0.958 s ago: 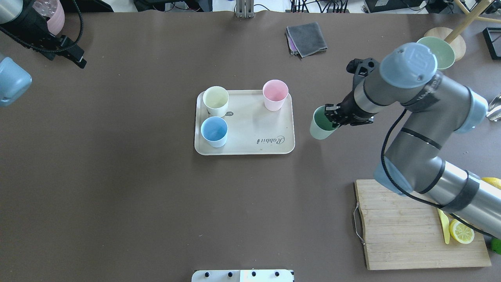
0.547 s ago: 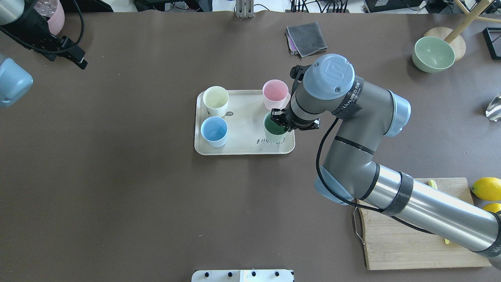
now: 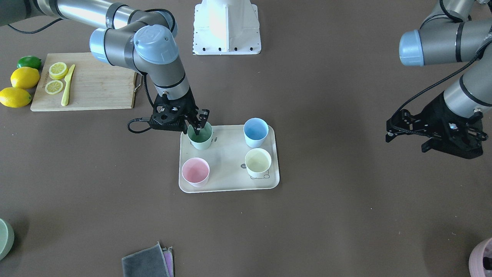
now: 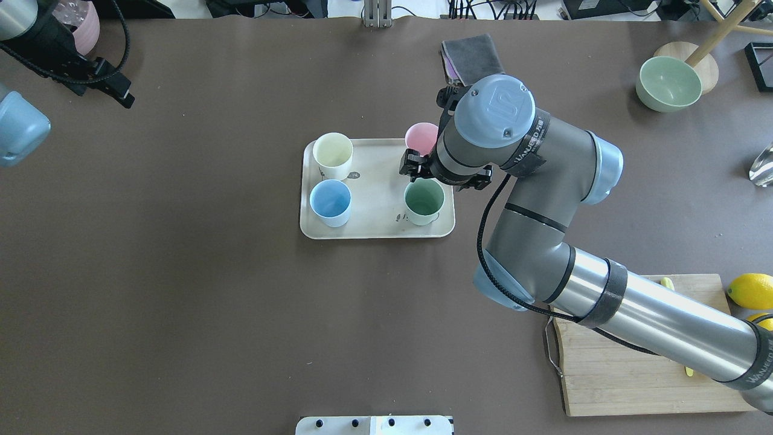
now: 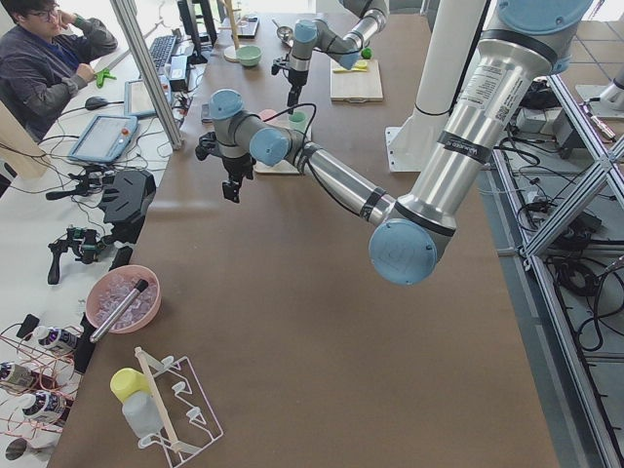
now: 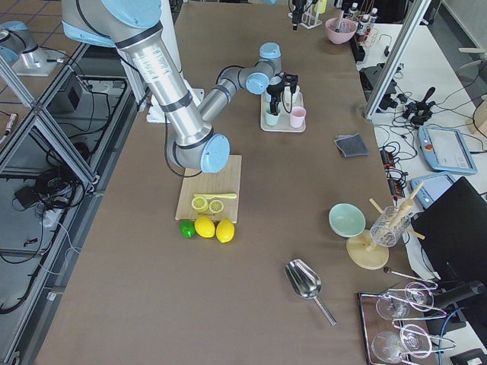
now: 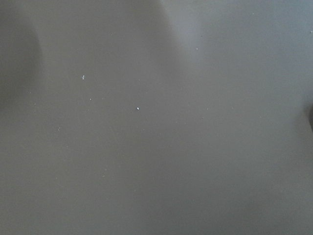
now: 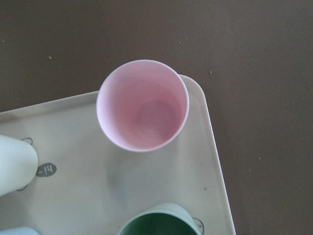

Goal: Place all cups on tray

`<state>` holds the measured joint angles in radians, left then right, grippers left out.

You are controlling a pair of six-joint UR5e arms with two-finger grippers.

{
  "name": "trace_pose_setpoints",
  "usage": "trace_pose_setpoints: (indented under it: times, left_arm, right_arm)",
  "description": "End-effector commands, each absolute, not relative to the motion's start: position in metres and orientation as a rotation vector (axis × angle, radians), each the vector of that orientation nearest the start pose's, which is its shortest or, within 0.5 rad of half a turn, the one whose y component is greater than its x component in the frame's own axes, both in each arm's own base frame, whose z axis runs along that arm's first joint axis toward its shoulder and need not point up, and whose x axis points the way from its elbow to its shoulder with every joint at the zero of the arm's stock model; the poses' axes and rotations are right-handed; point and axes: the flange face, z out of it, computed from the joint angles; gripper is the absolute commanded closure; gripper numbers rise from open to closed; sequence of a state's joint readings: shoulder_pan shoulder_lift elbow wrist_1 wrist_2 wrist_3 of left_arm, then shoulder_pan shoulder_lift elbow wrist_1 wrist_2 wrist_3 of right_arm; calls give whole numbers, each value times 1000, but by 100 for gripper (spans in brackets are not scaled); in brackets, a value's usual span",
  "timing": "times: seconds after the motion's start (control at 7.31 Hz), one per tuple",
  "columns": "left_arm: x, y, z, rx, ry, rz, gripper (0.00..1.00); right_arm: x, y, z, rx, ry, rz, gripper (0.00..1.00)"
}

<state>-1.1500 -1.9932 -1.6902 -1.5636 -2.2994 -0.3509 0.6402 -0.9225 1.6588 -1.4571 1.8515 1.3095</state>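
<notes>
**Four tumblers on the tray, right end effector over the green one**

A folded grey cloth [image 4: 474, 54] lies at the top of the overhead view and a wooden cutting board [image 3: 96, 82] sits apart, both well clear of the flat cream rectangular tray [image 4: 377, 187] on the desk. The right arm's wrist hides part of the pink plastic tumbler [image 4: 421, 136]. The cream-yellow tumbler [image 4: 333, 154] and light blue tumbler [image 4: 330, 201] fill the tray's left side. The mint green tumbler [image 4: 424, 201] stands upright at lower right. The right end effector [image 3: 197, 124] is at its rim, fingers parted, gripping nothing. The left end effector [image 3: 398, 125] hangs far off; it is wide open.

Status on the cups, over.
Right gripper open above green cup. It, pink cup, blue cup, yellow cup all on tray. Left gripper aside, jaws wide open. Nothing blocking.
</notes>
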Motion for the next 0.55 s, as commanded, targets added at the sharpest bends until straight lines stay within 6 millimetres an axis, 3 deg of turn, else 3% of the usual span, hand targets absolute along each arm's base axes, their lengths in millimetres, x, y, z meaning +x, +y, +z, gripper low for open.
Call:
trace_pose_setpoints:
  times: [0.0, 0.14, 0.27, 0.41]
  left_arm:
    - [193, -595, 390, 215, 857, 256, 2]
    - [191, -591, 401, 223, 861, 255, 2]
    - [188, -591, 406, 214, 856, 246, 1]
    - [173, -591, 416, 211, 845, 227, 1]
  right_arm:
    - [-415, -524, 259, 215, -841, 144, 0]
    - [-366, -517, 295, 224, -825, 73, 0]
    - [-295, -516, 324, 208, -846, 56, 0]
    - [-232, -520, 368, 191, -828, 28, 0]
